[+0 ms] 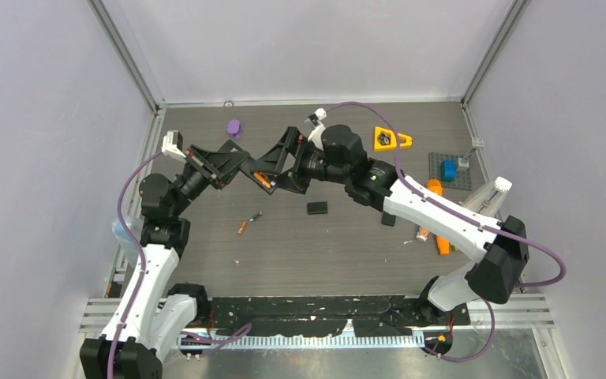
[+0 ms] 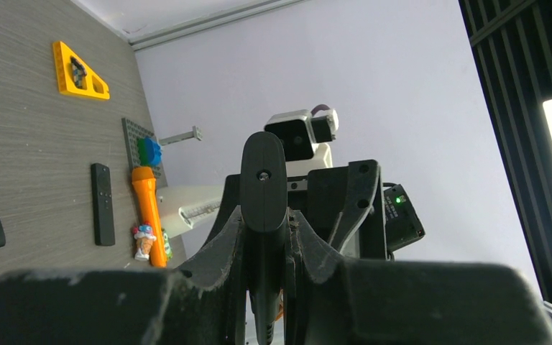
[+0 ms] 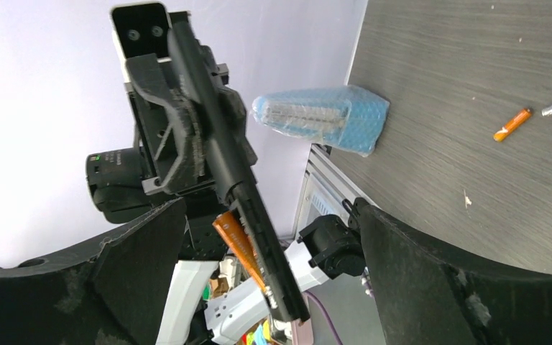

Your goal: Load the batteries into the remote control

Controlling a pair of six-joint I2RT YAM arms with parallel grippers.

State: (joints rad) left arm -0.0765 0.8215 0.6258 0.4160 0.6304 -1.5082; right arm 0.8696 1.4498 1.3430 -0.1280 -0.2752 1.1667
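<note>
the left end effector is squeezed tight on the remote and holds it up in the air above the counter. a small purple thing sits on the counter behind it. below the remote, a loose orange battery and a dark grey battery lie on the counter in a line, close but not touching. one more orange battery sits in the open slot of the remote. the right end effector is spread wide with one finger on each side of the remote's end, and it holds nothing. it is hard to tell if the fingers touch the remote. a small black lid lies flat on the counter close by. further right are a yellow triangle, a long orange stick with a second remote beside it, and a grey plate with a blue block on it.
</note>
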